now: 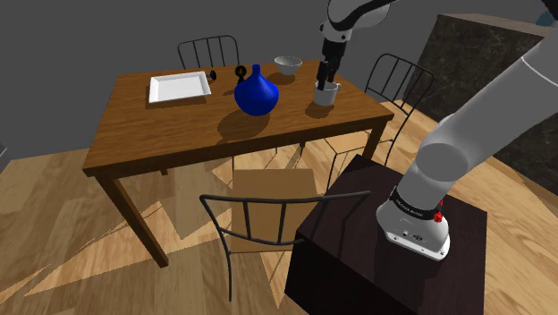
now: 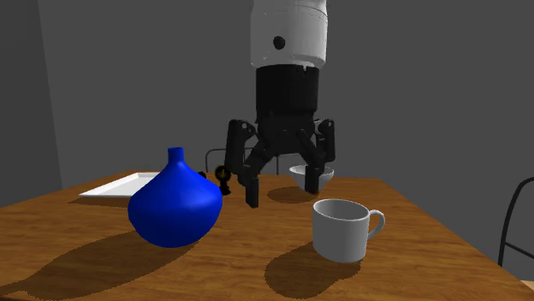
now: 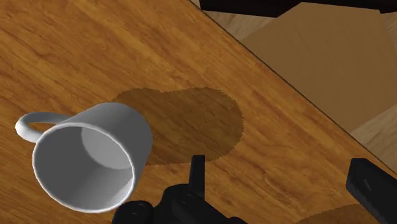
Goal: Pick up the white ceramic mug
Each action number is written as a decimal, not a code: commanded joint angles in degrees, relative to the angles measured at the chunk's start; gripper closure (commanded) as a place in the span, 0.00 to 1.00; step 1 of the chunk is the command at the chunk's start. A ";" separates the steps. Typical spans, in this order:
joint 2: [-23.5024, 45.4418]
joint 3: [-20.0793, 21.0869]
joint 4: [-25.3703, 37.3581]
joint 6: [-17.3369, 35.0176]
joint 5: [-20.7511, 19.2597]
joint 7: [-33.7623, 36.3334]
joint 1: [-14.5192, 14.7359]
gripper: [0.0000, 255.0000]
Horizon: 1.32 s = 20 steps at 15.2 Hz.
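Note:
The white mug (image 1: 325, 95) stands upright on the wooden table (image 1: 179, 134), close to the edge at the shoulder view's right. Its handle (image 2: 374, 223) points to the second exterior view's right. My black gripper (image 2: 282, 188) hangs open just above the tabletop, between the mug (image 2: 341, 229) and the blue vase (image 2: 175, 205). In the wrist view the mug (image 3: 89, 156) lies outside the fingers, beside one fingertip (image 3: 197, 170), and nothing is between them. The gripper (image 1: 324, 80) shows directly over the mug in the shoulder view.
A round blue vase (image 1: 257, 92), a white tray (image 1: 180, 87), a small white bowl (image 1: 288, 63) and a small black object (image 1: 240, 73) share the table. Wire chairs (image 1: 268, 228) (image 1: 398, 80) (image 1: 207, 49) stand around it. Their seats are tan.

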 commanded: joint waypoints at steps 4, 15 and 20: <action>8.75 -3.23 4.30 5.70 0.28 -4.98 -1.29 0.00; 20.84 -5.69 9.42 13.73 3.44 -11.07 -3.01 0.00; 22.00 -5.65 8.70 15.55 3.92 -11.37 -3.06 1.00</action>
